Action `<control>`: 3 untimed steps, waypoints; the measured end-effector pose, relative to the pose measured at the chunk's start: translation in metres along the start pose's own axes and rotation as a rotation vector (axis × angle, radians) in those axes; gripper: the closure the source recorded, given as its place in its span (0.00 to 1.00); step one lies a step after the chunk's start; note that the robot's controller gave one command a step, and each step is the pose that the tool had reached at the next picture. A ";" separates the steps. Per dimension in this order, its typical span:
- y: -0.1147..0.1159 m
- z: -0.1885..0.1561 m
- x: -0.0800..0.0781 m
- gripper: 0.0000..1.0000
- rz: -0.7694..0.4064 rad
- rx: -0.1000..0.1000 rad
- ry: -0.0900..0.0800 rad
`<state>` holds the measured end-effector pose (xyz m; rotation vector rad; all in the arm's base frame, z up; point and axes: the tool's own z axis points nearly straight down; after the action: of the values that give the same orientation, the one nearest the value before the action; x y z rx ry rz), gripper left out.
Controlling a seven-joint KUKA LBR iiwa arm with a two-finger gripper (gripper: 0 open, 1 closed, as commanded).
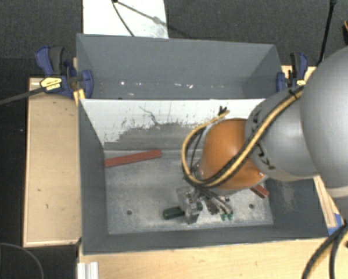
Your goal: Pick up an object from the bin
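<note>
The gripper [192, 209] is hanging low over the floor of the grey bin [93, 173], near its front wall and just beside a small dark green piece [174, 213]. A reddish flat stick [133, 157] is lying well apart, toward the left.

You get fairly bright, even light from above. Note sloping back wall [162, 121] of bin glaring near white, row of small glints along upper back panel [156, 85]. Note arm shell [330, 115] brightly lit, soft sheen on orange cover [223, 150]. Shadow under cover darkens gripper [192, 209] and floor [133, 202] beside it. Ground around bin dark.
</note>
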<state>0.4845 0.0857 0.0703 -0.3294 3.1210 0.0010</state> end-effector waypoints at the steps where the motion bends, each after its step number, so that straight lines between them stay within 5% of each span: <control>1: 0.000 -0.001 -0.002 0.00 -0.001 0.000 -0.005; 2: 0.000 0.000 0.000 1.00 -0.004 0.000 0.000; 3: 0.008 -0.154 0.005 1.00 -0.343 0.001 -0.005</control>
<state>0.4778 0.0928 0.2246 -0.8553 3.0146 -0.0005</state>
